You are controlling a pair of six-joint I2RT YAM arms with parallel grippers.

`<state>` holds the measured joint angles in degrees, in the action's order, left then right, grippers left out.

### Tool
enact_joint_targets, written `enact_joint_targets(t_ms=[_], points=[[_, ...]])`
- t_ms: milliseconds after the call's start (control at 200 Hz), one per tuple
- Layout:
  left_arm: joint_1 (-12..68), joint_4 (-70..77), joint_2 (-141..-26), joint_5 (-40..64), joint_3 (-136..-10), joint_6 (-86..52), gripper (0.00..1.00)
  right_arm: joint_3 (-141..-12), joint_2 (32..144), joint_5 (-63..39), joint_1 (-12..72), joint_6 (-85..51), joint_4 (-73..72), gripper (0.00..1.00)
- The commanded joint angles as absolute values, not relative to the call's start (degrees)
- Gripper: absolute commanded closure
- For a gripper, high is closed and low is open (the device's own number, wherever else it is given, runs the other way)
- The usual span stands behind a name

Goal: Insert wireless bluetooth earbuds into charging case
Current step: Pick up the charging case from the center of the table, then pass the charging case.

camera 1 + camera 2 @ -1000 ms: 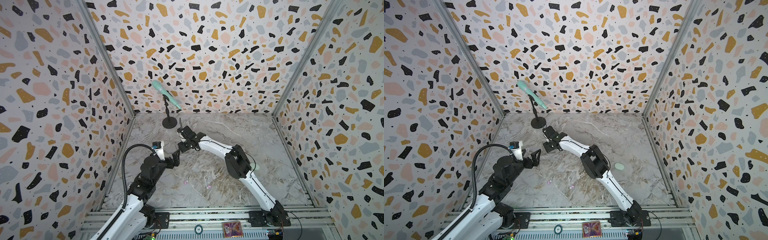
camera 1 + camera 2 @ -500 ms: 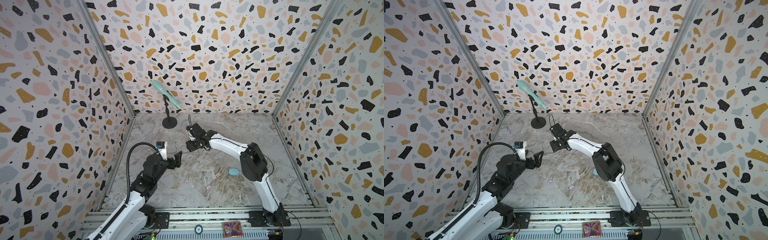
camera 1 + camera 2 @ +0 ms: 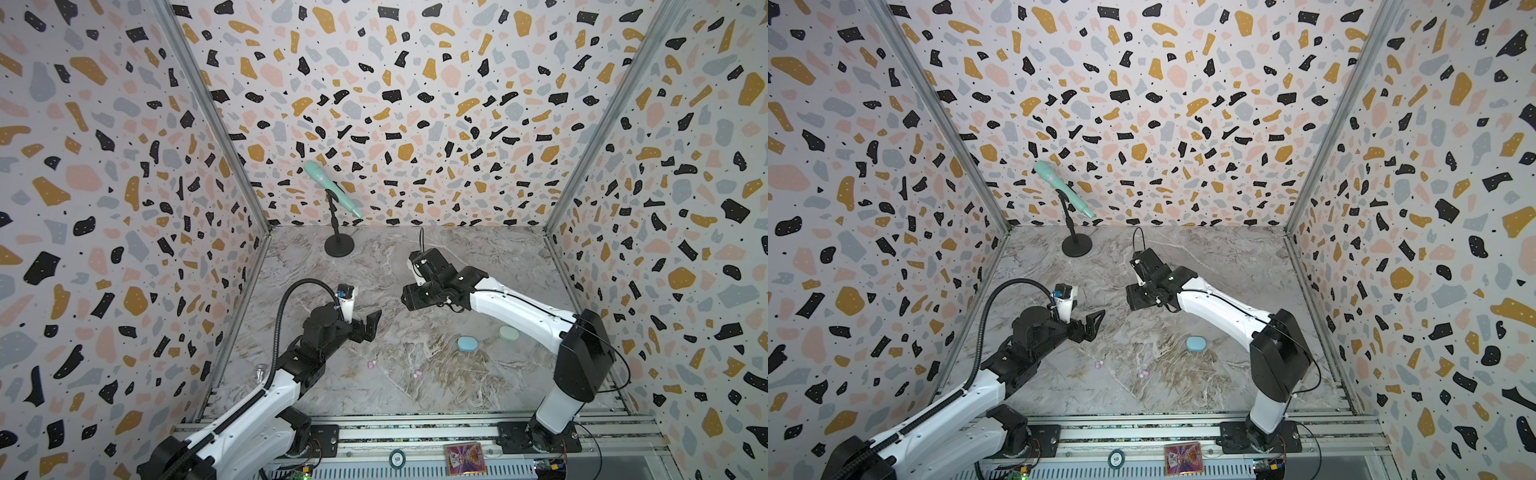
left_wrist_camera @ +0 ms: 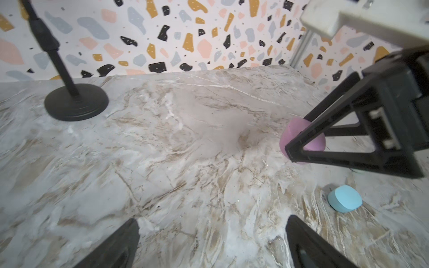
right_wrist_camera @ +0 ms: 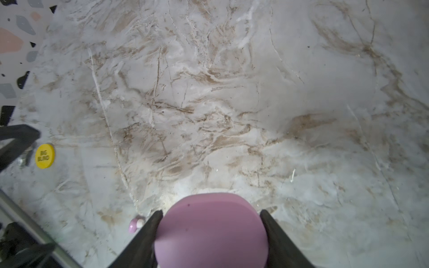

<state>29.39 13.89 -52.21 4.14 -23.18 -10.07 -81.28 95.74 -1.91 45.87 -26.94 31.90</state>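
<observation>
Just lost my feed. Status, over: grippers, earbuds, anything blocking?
Left gripper open, empty. Right gripper shut on pink case, above the table. Two pink earbuds loose on it, not inserted. Nothing blocking them.

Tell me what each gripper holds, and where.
The right gripper clamps the pink case by its two opposite edges; the left gripper is open, holding nothing.

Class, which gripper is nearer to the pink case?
Right. The right gripper clamps the pink case between its fingers. The left gripper is open and empty, apart from the case and facing it.
</observation>
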Motion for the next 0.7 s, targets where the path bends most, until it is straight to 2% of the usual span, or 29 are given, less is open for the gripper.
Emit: enact_joint_targets(t_ms=[0, 240, 446, 696], points=[[32.92, 20.75, -54.14, 4.22, -24.74, -5.32, 0.00, -80.49, 89.05, -3.63, 45.97, -30.93, 35.51, 0.41], [42.18, 31.91, -62.85, 5.85, -26.65, 4.00, 0.00, -78.22, 80.84, -5.84, 47.07, -35.27, 38.94, 0.41], [42.93, 47.62, -66.85, 11.65, -25.20, 7.11, 0.00, -78.01, 78.69, -5.99, 49.07, -37.12, 40.19, 0.41], [42.98, 48.76, -69.86, 20.43, -28.56, 7.65, 0.03, -77.34, 77.06, -6.42, 50.18, -38.30, 39.41, 0.41]])
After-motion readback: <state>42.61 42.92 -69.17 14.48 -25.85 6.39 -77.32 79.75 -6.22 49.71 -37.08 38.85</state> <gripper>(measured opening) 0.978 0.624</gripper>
